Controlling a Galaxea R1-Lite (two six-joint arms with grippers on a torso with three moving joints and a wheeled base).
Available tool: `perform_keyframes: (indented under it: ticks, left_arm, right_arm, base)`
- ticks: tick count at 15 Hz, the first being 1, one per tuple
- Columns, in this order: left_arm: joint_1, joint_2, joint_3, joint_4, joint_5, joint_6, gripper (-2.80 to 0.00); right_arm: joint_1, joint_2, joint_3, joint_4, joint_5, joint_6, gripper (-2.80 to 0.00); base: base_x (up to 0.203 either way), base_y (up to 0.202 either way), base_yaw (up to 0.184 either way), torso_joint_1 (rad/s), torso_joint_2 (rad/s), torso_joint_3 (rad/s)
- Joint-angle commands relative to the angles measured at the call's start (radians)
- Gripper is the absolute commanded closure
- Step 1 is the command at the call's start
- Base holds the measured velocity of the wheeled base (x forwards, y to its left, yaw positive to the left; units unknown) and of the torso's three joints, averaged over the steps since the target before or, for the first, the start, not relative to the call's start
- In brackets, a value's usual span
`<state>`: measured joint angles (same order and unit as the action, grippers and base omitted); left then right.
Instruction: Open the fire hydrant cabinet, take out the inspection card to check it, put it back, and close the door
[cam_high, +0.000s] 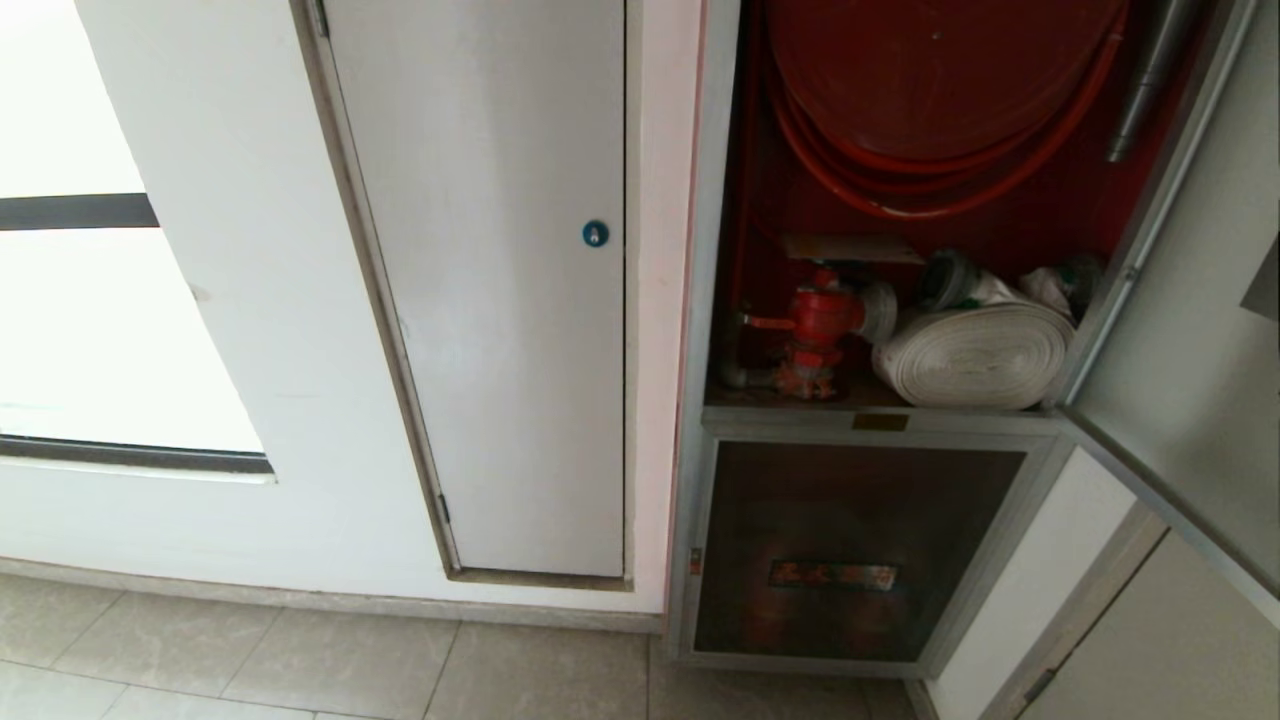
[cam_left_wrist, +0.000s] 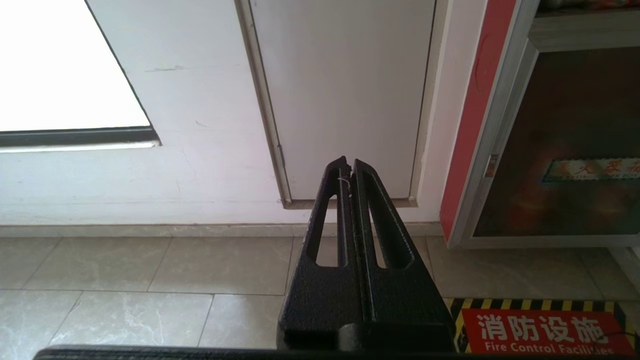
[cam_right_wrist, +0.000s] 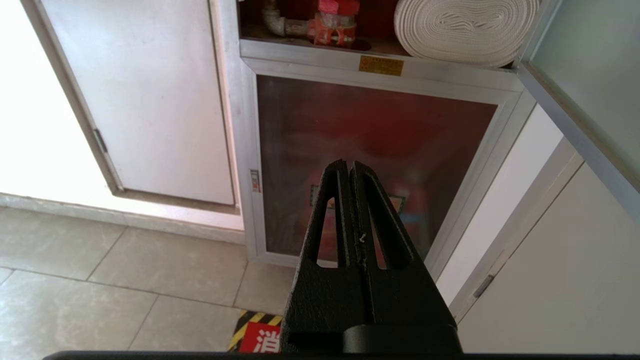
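Fire hydrant cabinet (cam_high: 720, 300) is on the right of the head view, upper compartment open, red interior showing. The door (cam_high: 1190, 400) is swung out to the far right, edge toward the cam. Inside: red hose reel (cam_high: 930, 90) up top, red valve (cam_high: 815, 325) lower left, rolled white hose (cam_high: 975, 355) to its right. Lower glass panel (cam_high: 850, 550) shut, below the open bay.

Inspection card: can't spot it in any view.

R gripper (cam_right_wrist: 351, 164) low, in front of the lower glass panel, well apart from the door; jaws pressed together, holding nothing. L gripper (cam_left_wrist: 348, 161) also closed and empty, facing the white door (cam_left_wrist: 345, 90) left of the cabinet, floor tiles (cam_left_wrist: 150, 270) below.
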<state>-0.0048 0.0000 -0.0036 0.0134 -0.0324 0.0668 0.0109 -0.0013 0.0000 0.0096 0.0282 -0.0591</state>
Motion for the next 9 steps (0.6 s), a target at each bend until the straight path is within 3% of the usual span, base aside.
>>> perform_keyframes:
  ticks: [1, 5, 9]
  left_arm:
    - [-0.001, 0.002, -0.001, 0.004, 0.000, 0.001, 0.00]
    - [0.000, 0.002, -0.001, 0.005, 0.000, 0.001, 0.00]
    - [-0.001, 0.002, -0.001, 0.005, 0.000, 0.001, 0.00]
  right_arm:
    - [0.000, 0.000, 0.000, 0.000, 0.001, -0.001, 0.00]
    - [0.001, 0.000, 0.000, 0.000, 0.001, -0.001, 0.00]
    - [0.000, 0.000, 0.000, 0.000, -0.001, -0.001, 0.00]
  base:
    - [0.000, 0.000, 0.000, 0.000, 0.00, 0.000]
    - [0.018, 0.000, 0.000, -0.001, 0.00, 0.001]
    - [0.187, 0.000, -0.001, 0.009, 0.00, -0.002]
